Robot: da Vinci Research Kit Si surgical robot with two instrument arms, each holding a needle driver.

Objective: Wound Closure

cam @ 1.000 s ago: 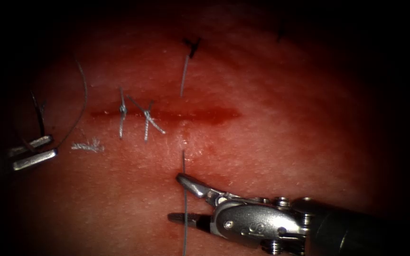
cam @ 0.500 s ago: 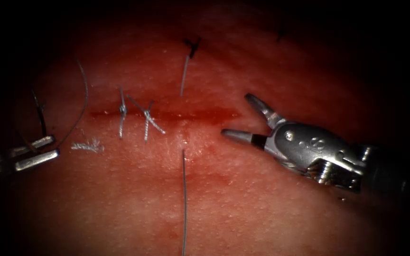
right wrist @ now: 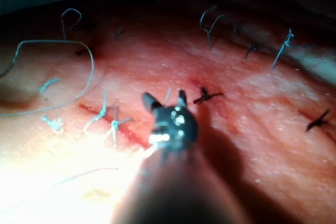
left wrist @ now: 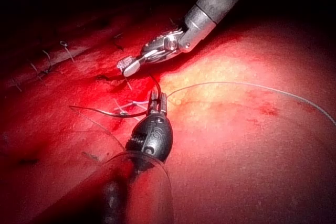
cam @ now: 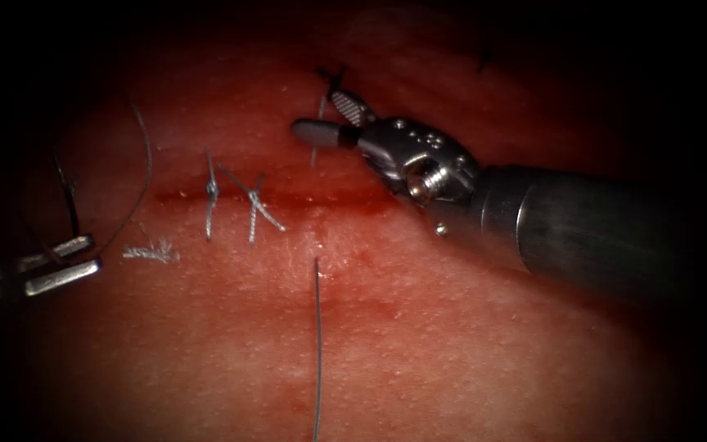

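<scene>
The right tool (cam: 317, 112) hovers with its jaws spread apart, gripping nothing, on the far side of the cut (cam: 345, 199) in the tissue (cam: 452, 352). A short pale strand of thread (cam: 316, 147) runs down between and just below its open tips, and a dark knot (cam: 333, 78) sits just beyond the upper jaw. Behind the jaws, the tool's wrist and shaft cross over the right end of the cut and hide it, along with part of the red fluid (cam: 312, 199) pooled there. In the right wrist view the same spread jaws (right wrist: 164, 96) stand either side of that pale strand, with the dark knot (right wrist: 206, 96) off to their right.

Well off to the left of the right tool, past the cut's left end, the left tool (cam: 90, 252) grips the needle (cam: 67, 196). In the left wrist view its jaws (left wrist: 157, 98) are clamped together on the dark curve, seemingly nearer one end, and the longer part (left wrist: 113, 114) sweeps away to a point above the tissue, not in it.

Between the two tools lie two tied stitches (cam: 210, 192) (cam: 254, 203) across the cut and a frayed cut end (cam: 150, 254) just beside the left jaws. A long strand (cam: 317, 344) runs off on the near side of the cut.
</scene>
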